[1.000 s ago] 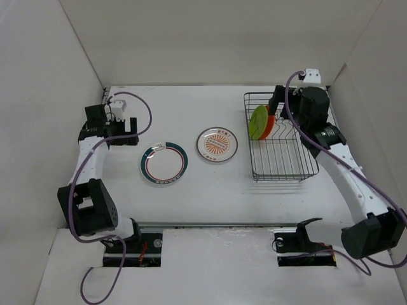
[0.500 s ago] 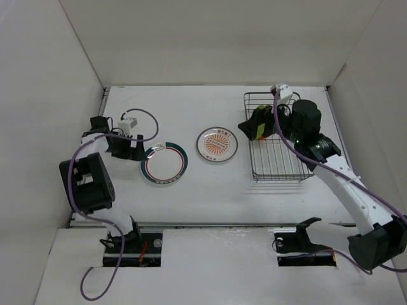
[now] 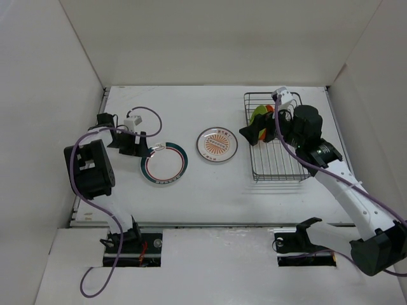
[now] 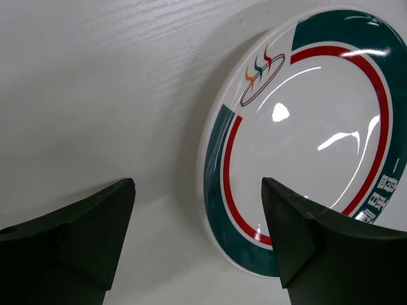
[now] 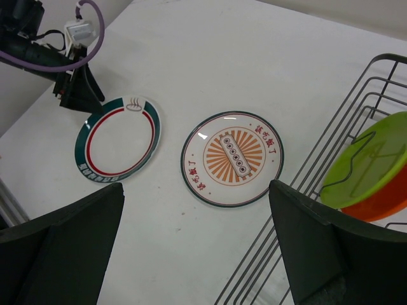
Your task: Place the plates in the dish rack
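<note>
Top external view shows two plates lying flat on the white table [image 3: 191,210]: the ringed plate [image 3: 163,164] on the left and the sunburst plate [image 3: 217,144] in the middle, near each other but apart. The dish rack [image 3: 280,159] sits on the right. Inside it, at its far left end, the green plate [image 5: 369,168] and the orange plate [image 5: 381,200] stand on edge, touching each other, with the green one in front. So two plates are in and two are not. The plates look hard, thin and shiny, so I think they are light but slippery, and they could chip if dropped. They lie flat, so the best place to grab is the rim, with one finger on top and one under the edge. The left gripper [image 4: 197,187] is low by the far left rim of the ringed plate. Its jaws are wide apart and hold nothing, with one finger over the rim and one over the table. The right gripper [image 5: 196,187] hangs up high between the sunburst plate and the rack, also wide apart and holding nothing.
</note>
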### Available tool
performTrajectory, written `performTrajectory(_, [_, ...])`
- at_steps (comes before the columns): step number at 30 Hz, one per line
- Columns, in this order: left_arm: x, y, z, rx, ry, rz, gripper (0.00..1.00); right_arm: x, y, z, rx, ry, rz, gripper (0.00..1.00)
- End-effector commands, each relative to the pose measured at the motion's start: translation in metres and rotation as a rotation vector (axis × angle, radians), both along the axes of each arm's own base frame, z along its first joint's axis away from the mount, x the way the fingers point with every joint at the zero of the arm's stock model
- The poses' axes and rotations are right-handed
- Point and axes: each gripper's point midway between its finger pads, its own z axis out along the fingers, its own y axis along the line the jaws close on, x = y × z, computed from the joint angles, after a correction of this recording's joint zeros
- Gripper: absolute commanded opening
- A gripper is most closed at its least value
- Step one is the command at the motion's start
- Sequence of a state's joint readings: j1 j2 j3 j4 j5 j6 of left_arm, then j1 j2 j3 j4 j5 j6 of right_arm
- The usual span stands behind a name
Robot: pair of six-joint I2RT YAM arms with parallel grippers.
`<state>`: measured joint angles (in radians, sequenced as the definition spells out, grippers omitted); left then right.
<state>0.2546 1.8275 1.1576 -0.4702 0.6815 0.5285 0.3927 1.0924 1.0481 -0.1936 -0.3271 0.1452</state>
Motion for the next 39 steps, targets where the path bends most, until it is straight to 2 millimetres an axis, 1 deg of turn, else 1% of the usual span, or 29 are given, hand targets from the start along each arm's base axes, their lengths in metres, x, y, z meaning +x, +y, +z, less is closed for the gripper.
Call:
performTrajectory(1, [-0.016,-0.008,-0.017,-0.030,0.091,-0.010,0.77,-0.001,-0.001,0.020,0.021,-0.084,0.010,1.00])
performTrajectory(4, [-0.017,-0.008,-0.020,-0.033,0.100,-0.010,0.61,-0.002,0.001,0.020,0.023,-0.083,0.021,1.00])
performTrajectory(5, [-0.019,-0.009,-0.020,-0.035,0.109,-0.010,0.56,0.000,0.001,0.017,0.019,-0.073,0.021,1.00])
performTrajectory(8, [-0.019,-0.010,-0.022,-0.046,0.116,-0.012,0.46,0.002,0.002,0.013,0.015,-0.063,0.021,1.00])
performTrajectory(9, [-0.019,-0.010,-0.022,-0.046,0.116,-0.012,0.46,0.002,0.002,0.008,0.011,-0.054,0.021,1.00])
performTrajectory(11, [-0.019,-0.010,-0.022,-0.046,0.116,-0.012,0.40,0.001,0.002,0.008,0.018,-0.048,0.019,1.00])
performTrajectory(13, [-0.023,-0.015,-0.024,-0.059,0.133,-0.023,0.29,0.000,0.004,0.009,0.020,-0.048,0.028,1.00])
performTrajectory(14, [-0.026,-0.016,-0.026,-0.064,0.154,-0.023,0.24,0.002,0.004,0.001,0.013,-0.031,0.028,1.00])
performTrajectory(15, [-0.026,-0.016,-0.026,-0.064,0.154,-0.023,0.22,0.002,0.004,0.001,0.013,-0.030,0.028,1.00])
performTrajectory(16, [-0.026,-0.016,-0.026,-0.064,0.154,-0.023,0.11,0.002,0.004,0.001,0.013,-0.030,0.028,1.00])
performTrajectory(17, [-0.023,-0.016,-0.024,-0.062,0.145,-0.023,0.07,0.002,0.004,0.001,0.013,-0.030,0.028,1.00])
performTrajectory(18, [-0.023,-0.016,-0.024,-0.062,0.145,-0.023,0.01,0.003,0.005,-0.007,0.012,-0.006,0.026,1.00])
performTrajectory(19, [-0.025,-0.016,-0.024,-0.065,0.155,-0.023,0.00,0.003,0.005,-0.007,0.012,-0.006,0.026,1.00])
performTrajectory(21, [-0.019,-0.015,-0.020,-0.060,0.136,-0.023,0.00,0.003,0.005,-0.007,0.012,-0.006,0.026,1.00])
performTrajectory(22, [-0.021,-0.015,-0.020,-0.063,0.148,-0.023,0.00,0.004,0.005,-0.014,0.006,0.011,0.026,1.00])
performTrajectory(25, [-0.012,-0.020,0.002,-0.118,0.096,-0.037,0.00,0.004,0.006,-0.017,0.012,0.017,0.024,1.00])
performTrajectory(26, [-0.013,-0.025,0.016,-0.176,0.083,-0.047,0.00,0.005,0.006,-0.021,0.009,0.026,0.024,1.00])
performTrajectory(27, [-0.012,-0.025,0.027,-0.201,0.050,-0.069,0.00,0.004,0.010,-0.022,0.011,0.020,0.033,1.00])
performTrajectory(28, [-0.007,-0.029,0.039,-0.228,0.016,-0.102,0.00,0.003,0.016,-0.016,0.025,-0.003,0.059,1.00])
performTrajectory(29, [-0.010,-0.034,0.051,-0.258,-0.014,-0.144,0.00,0.000,0.020,-0.018,0.021,-0.012,0.079,1.00])
performTrajectory(30, [-0.023,-0.047,0.069,-0.338,-0.011,-0.189,0.00,-0.003,0.025,-0.015,0.030,-0.025,0.102,1.00])
performTrajectory(31, [-0.027,-0.051,0.075,-0.364,-0.033,-0.229,0.00,-0.009,0.036,-0.019,0.033,-0.016,0.150,1.00])
performTrajectory(32, [-0.029,-0.053,0.084,-0.365,-0.096,-0.291,0.00,-0.012,0.041,-0.015,0.042,-0.034,0.171,1.00])
performTrajectory(33, [-0.036,-0.059,0.096,-0.404,-0.096,-0.310,0.00,-0.010,0.048,-0.020,0.036,-0.018,0.187,1.00])
performTrajectory(34, [-0.039,-0.061,0.101,-0.415,-0.107,-0.331,0.00,-0.015,0.060,-0.022,0.037,-0.017,0.219,1.00])
performTrajectory(36, [-0.045,-0.067,0.116,-0.435,-0.142,-0.374,0.00,-0.012,0.073,-0.024,0.031,-0.013,0.234,1.00])
performTrajectory(37, [-0.046,-0.071,0.121,-0.437,-0.158,-0.385,0.00,-0.010,0.079,-0.022,0.033,-0.020,0.239,1.00])
performTrajectory(38, [-0.047,-0.072,0.126,-0.429,-0.174,-0.390,0.00,-0.015,0.089,-0.025,0.034,-0.016,0.273,1.00])
performTrajectory(39, [-0.049,-0.077,0.131,-0.423,-0.189,-0.409,0.00,-0.014,0.097,-0.020,0.046,-0.037,0.293,1.00])
